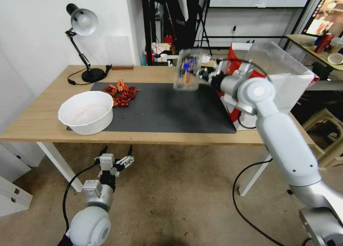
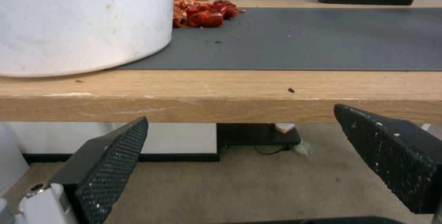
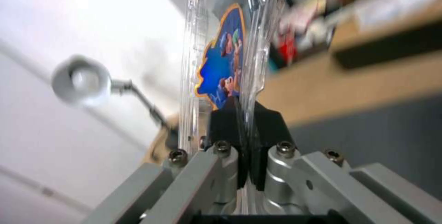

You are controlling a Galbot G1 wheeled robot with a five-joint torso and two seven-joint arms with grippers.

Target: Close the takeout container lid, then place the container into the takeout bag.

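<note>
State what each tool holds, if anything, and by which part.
The right tool pinches the takeout container by its thin edge, lifted above the mat. The left tool holds nothing, open below the table edge.

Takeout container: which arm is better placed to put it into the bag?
Right. The right gripper already pinches the takeout container in the air beside the takeout bag. The left gripper hangs open below the table edge, far away.

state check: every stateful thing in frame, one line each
takeout container: lifted off the table, pinched at its edge by the right gripper, standing on edge
takeout bag: upright at the table's right end, mouth open
left gripper: open, low before the table edge, holding nothing
white bowl: upright, on the table
desk lamp: off
</note>
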